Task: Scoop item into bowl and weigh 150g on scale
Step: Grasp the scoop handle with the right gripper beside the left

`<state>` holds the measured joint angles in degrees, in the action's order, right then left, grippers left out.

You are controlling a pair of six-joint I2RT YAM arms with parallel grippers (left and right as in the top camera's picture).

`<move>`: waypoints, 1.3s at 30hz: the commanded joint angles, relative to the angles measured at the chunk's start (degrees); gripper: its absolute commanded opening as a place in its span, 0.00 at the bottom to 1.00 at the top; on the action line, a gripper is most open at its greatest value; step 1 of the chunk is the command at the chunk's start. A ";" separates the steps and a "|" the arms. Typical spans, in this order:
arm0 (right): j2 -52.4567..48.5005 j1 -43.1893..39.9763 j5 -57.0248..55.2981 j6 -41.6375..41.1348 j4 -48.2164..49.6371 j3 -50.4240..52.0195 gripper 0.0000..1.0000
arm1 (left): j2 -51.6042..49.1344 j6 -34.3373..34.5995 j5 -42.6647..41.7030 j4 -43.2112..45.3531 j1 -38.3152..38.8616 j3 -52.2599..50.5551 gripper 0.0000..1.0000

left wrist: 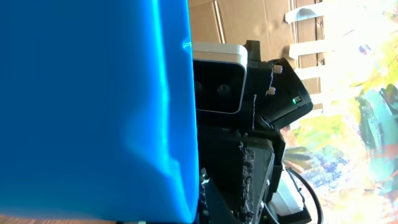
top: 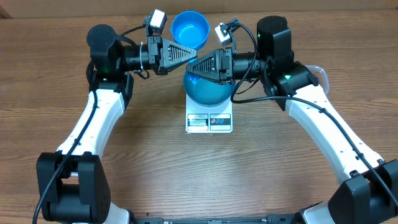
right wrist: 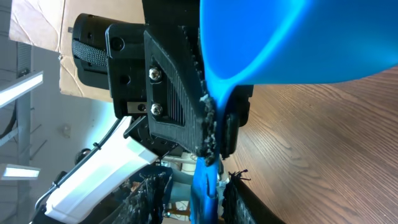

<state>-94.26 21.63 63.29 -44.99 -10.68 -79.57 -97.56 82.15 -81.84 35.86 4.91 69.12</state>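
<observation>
My left fingers [right wrist: 174,99] clamp the scoop [top: 189,28] by its handle; my right fingers [right wrist: 146,199] stand apart astride that handle (just below), above the bowl [top: 208,93].

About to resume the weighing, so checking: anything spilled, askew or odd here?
No spill shows on the table. The bowl sits on the scale. One oddity: both grippers meet at the handle of the empty-looking scoop, the left gripper clamped on it, the right gripper open around it.

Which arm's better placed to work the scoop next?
Right, likely: it's about to take the handle from the left. The left gripper is shut on the scoop handle, with its empty cup beyond the bowl on the scale. The right gripper already straddles the handle end, jaws apart.
</observation>
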 commanded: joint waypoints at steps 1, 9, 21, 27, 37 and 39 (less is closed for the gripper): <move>0.04 0.50 1.03 -0.26 0.35 -0.26 0.33 | -0.22 -0.72 -0.17 0.46 0.44 0.46 0.04; 0.04 1.68 0.61 -0.20 0.35 -0.26 0.30 | -0.22 -0.72 -0.22 0.46 0.44 0.46 0.04; 0.04 1.68 -0.72 -0.17 1.57 -0.26 0.13 | -0.22 -0.94 -0.31 0.46 0.48 0.46 0.04; 0.04 1.44 -1.81 -0.17 1.40 -0.26 0.18 | -0.22 -1.22 -1.22 0.46 0.48 0.46 0.04; 0.04 1.44 -4.33 0.13 1.16 -0.26 0.13 | -0.22 -2.95 -2.27 0.48 0.48 0.46 0.04; 0.04 1.44 -4.33 0.44 1.16 -0.26 0.06 | -0.22 -3.91 -2.27 0.46 0.48 0.46 0.04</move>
<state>-94.41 23.00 59.59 -45.08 -9.85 -79.55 -97.56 80.86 -83.00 36.01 4.91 69.12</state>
